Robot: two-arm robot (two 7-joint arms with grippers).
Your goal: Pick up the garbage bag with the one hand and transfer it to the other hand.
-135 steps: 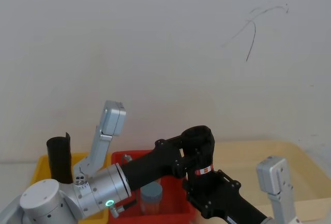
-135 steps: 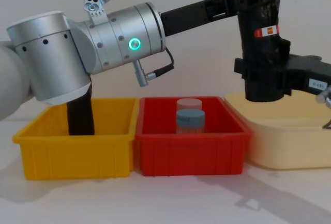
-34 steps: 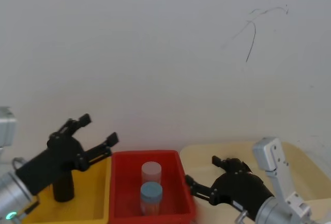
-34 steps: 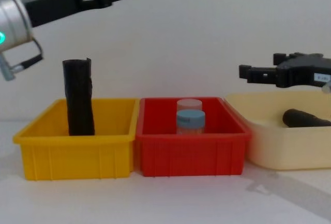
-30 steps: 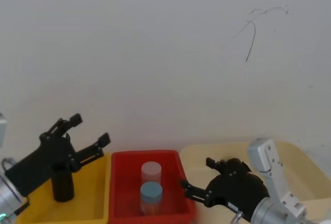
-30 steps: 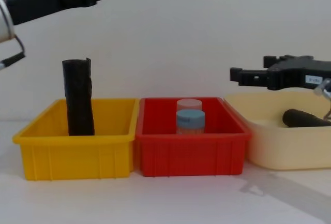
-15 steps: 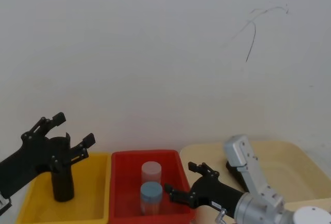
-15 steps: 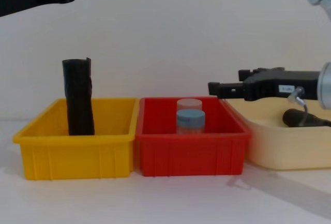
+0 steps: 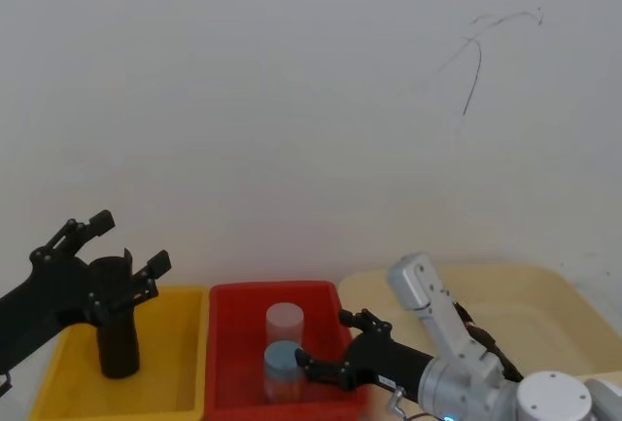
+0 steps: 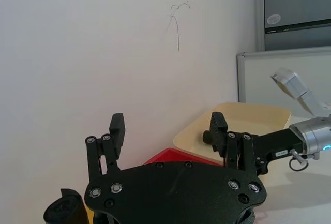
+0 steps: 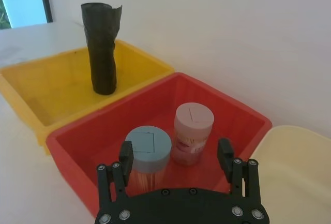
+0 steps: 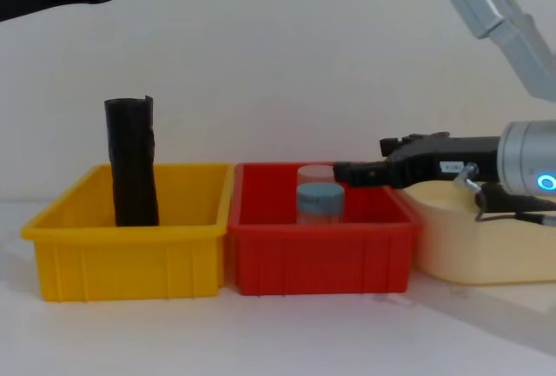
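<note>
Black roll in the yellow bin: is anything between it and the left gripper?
Nothing visible. The left gripper hangs with jaws open in clear air above the black roll, which stands upright in the yellow bin. The right gripper, jaws open, is off to the side over the red bin.

The crinkly plastic roll (image 12: 132,163) is black, its rectangular bin (image 12: 130,259) yellow; left end effector (image 9: 131,241) and right end effector (image 9: 323,341) are black.

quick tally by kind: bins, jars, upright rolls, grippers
bins: 3, yellow bin, red bin, cream bin
jars: 2, blue-lid jar, pink-lid jar
upright rolls: 1, roll
grippers: 2, left gripper above the yellow bin, right gripper over the red bin, both open
total: 8
</note>
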